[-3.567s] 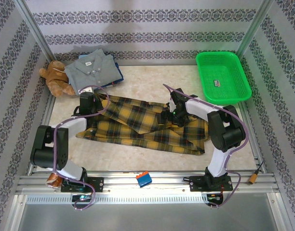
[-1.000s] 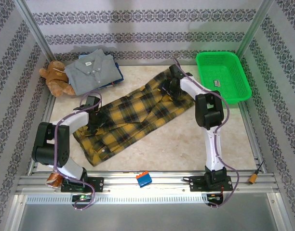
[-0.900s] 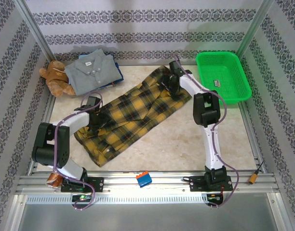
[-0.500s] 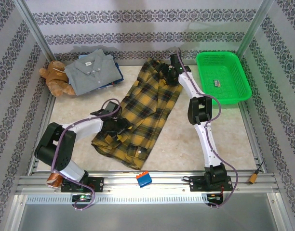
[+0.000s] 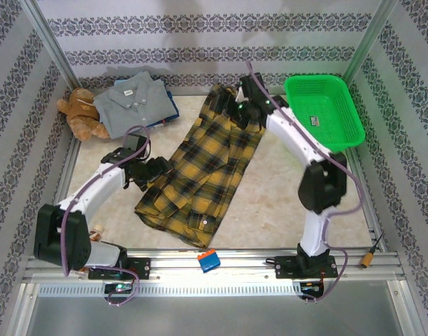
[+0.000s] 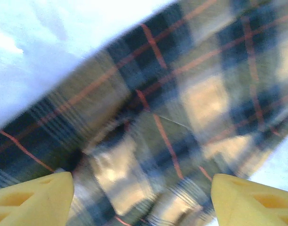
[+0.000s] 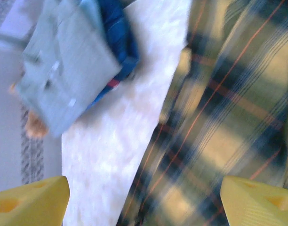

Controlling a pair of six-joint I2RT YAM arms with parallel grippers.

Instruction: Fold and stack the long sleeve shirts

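The mustard and dark plaid shirt [image 5: 203, 171] lies stretched out from the back of the table toward the near edge, rumpled along its left side. My left gripper [image 5: 155, 170] hovers at that left edge, jaws wide open, with plaid cloth [image 6: 172, 108] blurred close beneath the left gripper [image 6: 141, 183]. My right gripper [image 5: 240, 106] is over the shirt's far end, open, and looks down on plaid [image 7: 228, 117] and bare table [image 7: 101, 150]; nothing sits between the right gripper [image 7: 144, 188] fingers. The folded grey shirt [image 5: 132, 103] rests on the blue shirt [image 5: 171, 112] at the back left.
A brown teddy bear [image 5: 80, 114] leans beside the folded pile. The green basket [image 5: 340, 133] stands at the back right. A small blue and orange block [image 5: 208, 260] sits on the front rail. Bare table [image 5: 270, 203] lies right of the plaid shirt.
The plaid shirt has swung from lying slantwise across the table to running front to back. My right gripper moved to the back; the left one drew away to the shirt's left edge.
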